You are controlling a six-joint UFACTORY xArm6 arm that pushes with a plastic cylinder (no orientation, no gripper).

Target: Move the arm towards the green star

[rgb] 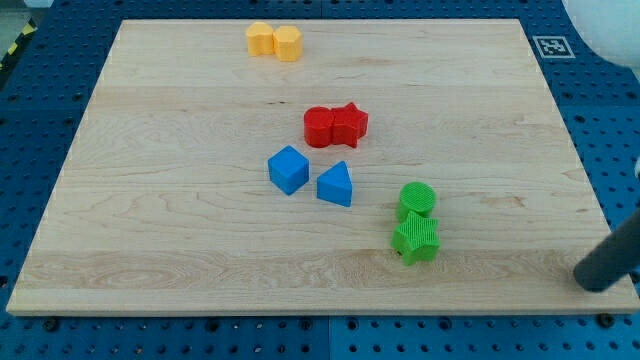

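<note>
Rod tip at the board's right edge, well apart from the green star.

The green star (416,239) lies on the wooden board (180,200), toward its lower right, touching a green cylinder (417,200) just above it in the view. Well to the star's right, just inside the board's edge, the dark rod's tip (590,280) rests low over the wooden board. Up and left of the star sit a blue triangular block (336,185) and a blue cube (288,169), near each other. Farther up, a red cylinder (319,127) touches a red star (350,124). Far toward the view's top, two yellow blocks (274,41) sit side by side, touching, shapes unclear.
</note>
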